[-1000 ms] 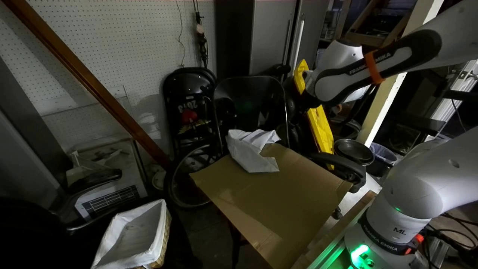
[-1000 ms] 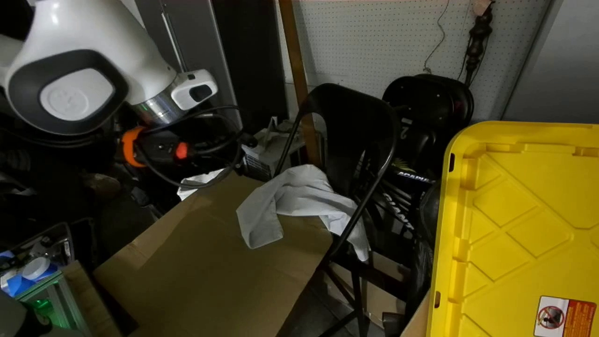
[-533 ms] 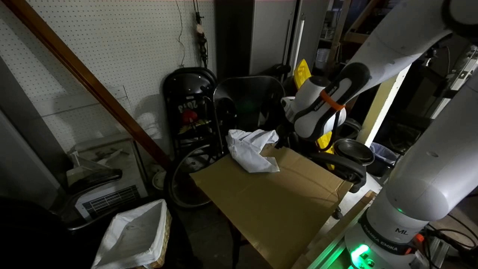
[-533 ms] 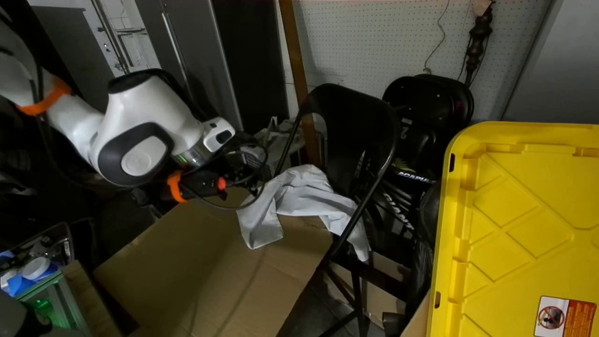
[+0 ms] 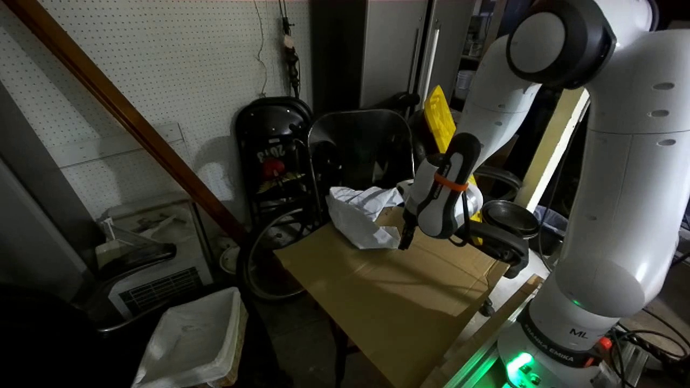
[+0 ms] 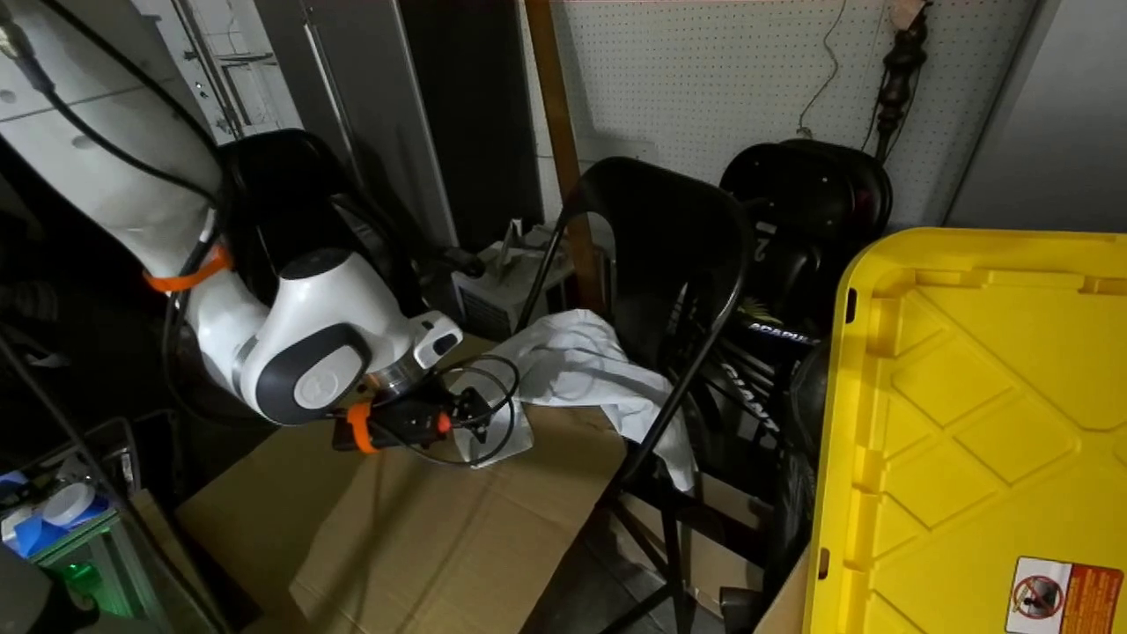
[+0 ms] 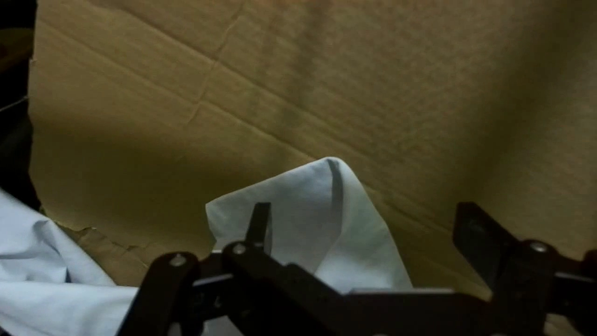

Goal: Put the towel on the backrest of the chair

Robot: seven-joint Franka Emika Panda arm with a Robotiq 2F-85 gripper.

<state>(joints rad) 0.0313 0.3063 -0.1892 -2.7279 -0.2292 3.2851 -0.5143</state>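
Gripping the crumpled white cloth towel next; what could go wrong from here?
The open black tool might scrape the brown cardboard sheet beneath the white cloth towel. In an exterior view, the towel's far end hangs behind part of the black tubular chair and could snag on lifting.

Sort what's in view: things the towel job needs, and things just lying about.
For the job:
white towel, partly on the cardboard sheet
black chair with the rounded backrest
tool, open near the towel

Just lying about:
yellow plastic panel
white-lined basket
leaning wooden plank
folded chairs
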